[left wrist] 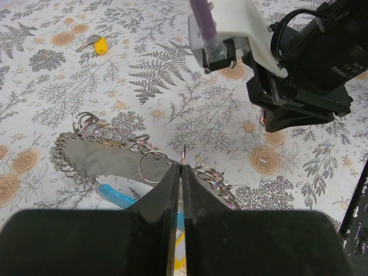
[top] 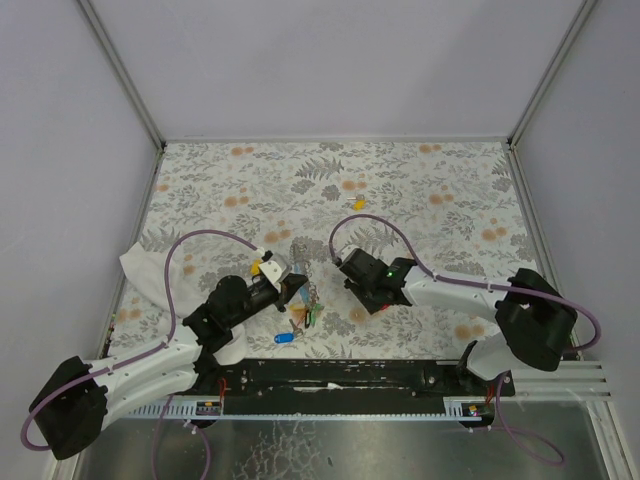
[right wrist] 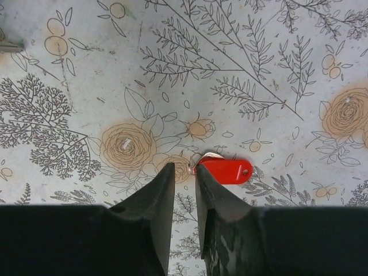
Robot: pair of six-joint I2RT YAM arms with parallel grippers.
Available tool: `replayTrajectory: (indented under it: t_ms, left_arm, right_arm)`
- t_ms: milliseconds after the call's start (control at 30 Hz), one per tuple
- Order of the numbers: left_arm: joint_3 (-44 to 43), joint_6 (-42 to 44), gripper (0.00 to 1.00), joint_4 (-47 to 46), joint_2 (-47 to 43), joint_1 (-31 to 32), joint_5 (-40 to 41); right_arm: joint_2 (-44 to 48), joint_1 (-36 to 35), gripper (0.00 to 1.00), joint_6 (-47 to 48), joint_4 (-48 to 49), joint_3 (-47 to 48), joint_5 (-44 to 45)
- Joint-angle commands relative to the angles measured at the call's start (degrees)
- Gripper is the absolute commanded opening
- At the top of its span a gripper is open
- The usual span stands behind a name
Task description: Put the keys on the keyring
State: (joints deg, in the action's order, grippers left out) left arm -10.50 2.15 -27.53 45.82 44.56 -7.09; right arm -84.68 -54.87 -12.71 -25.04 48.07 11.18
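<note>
My left gripper [left wrist: 180, 168] is shut on a thin metal ring of the keyring [left wrist: 150, 165], a chain of small rings on a grey metal piece lying on the floral table. Its light-blue end piece [left wrist: 118, 197] lies under the fingers. In the top view the left gripper [top: 296, 290] sits right at the keyring cluster [top: 308, 308], with a blue piece [top: 284, 338] nearby. My right gripper [right wrist: 185, 168] is narrowly open, low over the table. A red-headed key [right wrist: 227, 171] lies touching its right fingertip, its small ring between the tips. A yellow key [top: 358, 203] lies apart farther back.
A white cloth [top: 140, 268] lies at the table's left edge beside the left arm. The right arm [left wrist: 299, 63] is close in front of the left gripper. The yellow key [left wrist: 96, 43] also shows at the far left of the left wrist view. Walls enclose the table.
</note>
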Motion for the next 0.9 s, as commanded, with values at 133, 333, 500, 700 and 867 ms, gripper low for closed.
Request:
replayTrajectory:
  t_ms: [133, 333, 500, 700, 867]
  left_arm:
    - [-1.8, 0.2, 0.00, -3.1, -1.0, -0.4, 0.3]
    - [-1.9, 0.1, 0.00, -3.1, -0.9, -0.4, 0.4]
    - [-1.8, 0.1, 0.00, -3.2, -1.0, -0.4, 0.3]
    - [-1.8, 0.1, 0.00, -3.3, -0.9, -0.3, 0.3]
    - [-1.8, 0.1, 0.00, -3.3, -0.8, -0.4, 0.2]
  right_arm:
    - [-4.0, -2.4, 0.26, -2.3, -5.2, 4.8, 4.6]
    - [-6.2, -3.0, 0.26, -3.4, -6.7, 5.9, 6.8]
    - [-7.9, -3.3, 0.25, -4.5, -7.9, 6.8, 9.2]
    - [-9.0, -3.3, 0.22, -4.6, -8.0, 7.0, 9.2]
    - [-9.1, -3.3, 0.19, -5.0, -8.1, 7.0, 9.6]
